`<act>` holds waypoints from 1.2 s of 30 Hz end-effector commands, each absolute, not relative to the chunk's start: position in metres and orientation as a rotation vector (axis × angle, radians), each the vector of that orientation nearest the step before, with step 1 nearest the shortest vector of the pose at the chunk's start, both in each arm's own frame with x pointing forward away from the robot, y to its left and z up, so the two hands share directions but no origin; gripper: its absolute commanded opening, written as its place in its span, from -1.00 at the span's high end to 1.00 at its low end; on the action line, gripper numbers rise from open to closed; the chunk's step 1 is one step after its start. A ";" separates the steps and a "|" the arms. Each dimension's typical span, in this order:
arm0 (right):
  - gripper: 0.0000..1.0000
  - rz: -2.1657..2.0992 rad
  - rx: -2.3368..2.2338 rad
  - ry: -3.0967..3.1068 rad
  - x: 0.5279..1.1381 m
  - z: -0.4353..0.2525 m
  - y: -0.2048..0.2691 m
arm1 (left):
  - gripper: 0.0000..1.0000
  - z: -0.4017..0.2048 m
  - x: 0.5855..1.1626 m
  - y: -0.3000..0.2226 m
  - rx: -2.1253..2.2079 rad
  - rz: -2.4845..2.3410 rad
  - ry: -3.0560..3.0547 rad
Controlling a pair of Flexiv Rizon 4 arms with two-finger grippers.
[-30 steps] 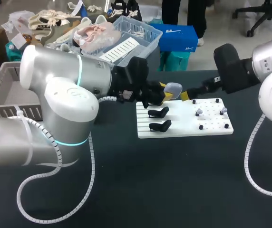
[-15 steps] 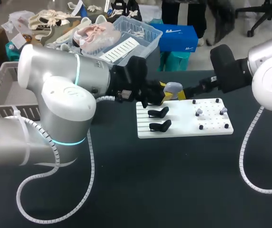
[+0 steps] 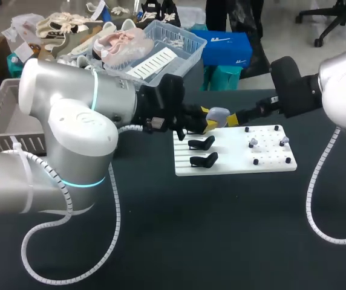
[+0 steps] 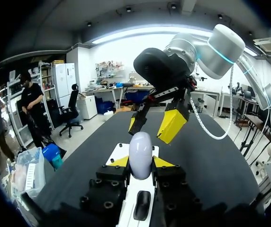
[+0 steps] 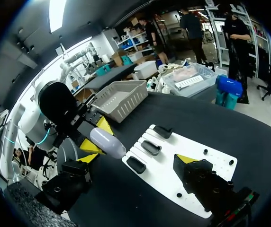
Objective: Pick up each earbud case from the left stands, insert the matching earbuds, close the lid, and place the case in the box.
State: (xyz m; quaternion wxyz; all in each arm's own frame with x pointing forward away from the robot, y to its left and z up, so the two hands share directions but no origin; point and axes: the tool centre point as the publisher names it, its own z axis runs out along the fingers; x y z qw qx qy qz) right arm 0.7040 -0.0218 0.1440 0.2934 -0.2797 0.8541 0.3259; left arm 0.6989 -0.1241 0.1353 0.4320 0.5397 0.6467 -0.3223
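So, our left gripper [image 4: 140, 163] was clamped on the grey earbud case [image 4: 140, 150], up over the 11 o'clock corner of the white stand board [image 3: 239, 162]; our right gripper [image 3: 234, 119] gaped wide at the case's 3 o'clock.

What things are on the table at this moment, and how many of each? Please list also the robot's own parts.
earbud case: one, pale grey, held over the board's far left corner.
board: one, white, middle of the table.
stands: three, black, in a row on the board's left part, all empty.
earbuds: two that I can make out, pale grey, on the board's right part.
pegs: several, black, on the board's right part.
box: one, grey, slatted, at the table's left edge.
left pincer: one, yellow tips, shut on the earbud case from two sides.
right pincer: one, yellow tips, open, close beside the case, not touching it.
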 end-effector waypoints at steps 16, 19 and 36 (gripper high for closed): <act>-1.00 0.887 -0.746 2.260 0.713 0.142 -0.020 | 1.00 0.138 0.698 -0.128 1.340 -0.819 1.597; -1.00 0.885 -0.744 2.258 0.714 0.143 -0.020 | 1.00 0.137 0.697 -0.127 1.345 -0.819 1.596; -1.00 0.732 -0.739 2.256 0.706 0.176 -0.042 | 1.00 0.133 0.693 -0.124 1.341 -0.899 1.484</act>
